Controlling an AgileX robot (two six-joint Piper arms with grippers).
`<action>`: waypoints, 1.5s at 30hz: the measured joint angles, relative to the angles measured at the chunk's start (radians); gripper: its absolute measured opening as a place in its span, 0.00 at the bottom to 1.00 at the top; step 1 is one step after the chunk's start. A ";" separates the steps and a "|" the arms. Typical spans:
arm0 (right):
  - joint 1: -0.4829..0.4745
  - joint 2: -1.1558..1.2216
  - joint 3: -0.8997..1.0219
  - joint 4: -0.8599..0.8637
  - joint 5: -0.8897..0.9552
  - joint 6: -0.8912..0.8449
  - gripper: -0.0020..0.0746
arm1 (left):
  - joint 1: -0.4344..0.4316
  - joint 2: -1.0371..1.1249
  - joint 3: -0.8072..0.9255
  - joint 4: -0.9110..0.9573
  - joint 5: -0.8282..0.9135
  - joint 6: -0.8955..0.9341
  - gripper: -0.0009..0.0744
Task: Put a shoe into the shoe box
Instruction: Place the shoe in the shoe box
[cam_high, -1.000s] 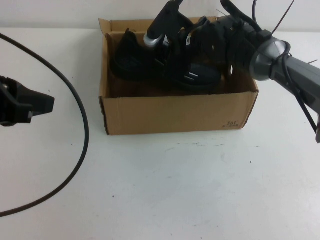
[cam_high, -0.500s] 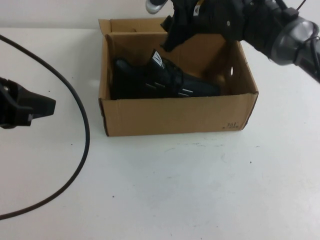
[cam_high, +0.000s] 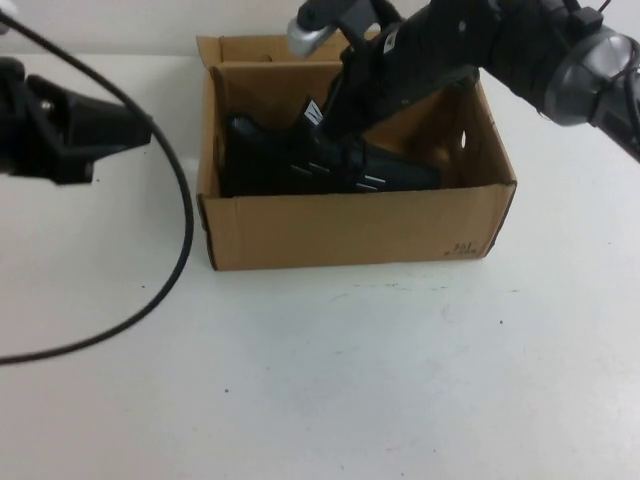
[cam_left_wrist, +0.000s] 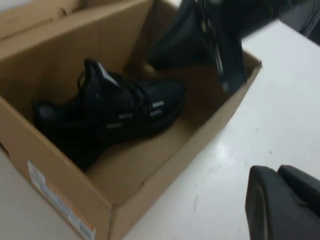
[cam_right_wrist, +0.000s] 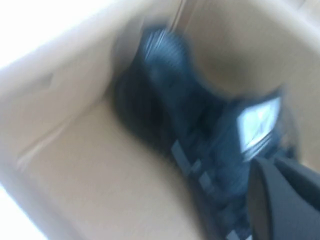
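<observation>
The black shoe (cam_high: 300, 160) lies on its side inside the brown cardboard shoe box (cam_high: 350, 228), toe toward the right end. It also shows in the left wrist view (cam_left_wrist: 115, 112) and, blurred, in the right wrist view (cam_right_wrist: 200, 130). My right gripper (cam_high: 338, 105) hangs over the box's back part, just above the shoe's collar, fingers together and holding nothing; it also shows in its own wrist view (cam_right_wrist: 285, 200). My left gripper (cam_high: 135, 128) is shut and empty, above the table left of the box; its wrist view (cam_left_wrist: 280, 200) also shows the box (cam_left_wrist: 150, 175).
A black cable (cam_high: 180, 230) loops over the white table left of the box. The box's right end has a small round hole (cam_high: 462, 143). The right arm (cam_high: 560, 50) reaches in from the back right.
The right gripper was down on the shoe, lifted clear, and is now shut above its collar. The left arm has moved up and right, closer to the box. The shoe stays in the box.
</observation>
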 joint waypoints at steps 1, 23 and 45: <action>0.000 0.011 0.000 0.000 0.024 0.000 0.01 | -0.010 0.033 -0.023 -0.028 -0.014 0.020 0.01; -0.131 0.161 0.000 0.213 0.289 0.102 0.00 | -0.383 0.652 -0.396 0.446 -0.325 -0.265 0.01; -0.129 0.232 -0.108 -0.040 0.010 0.312 0.00 | -0.383 0.676 -0.408 0.438 -0.330 -0.269 0.01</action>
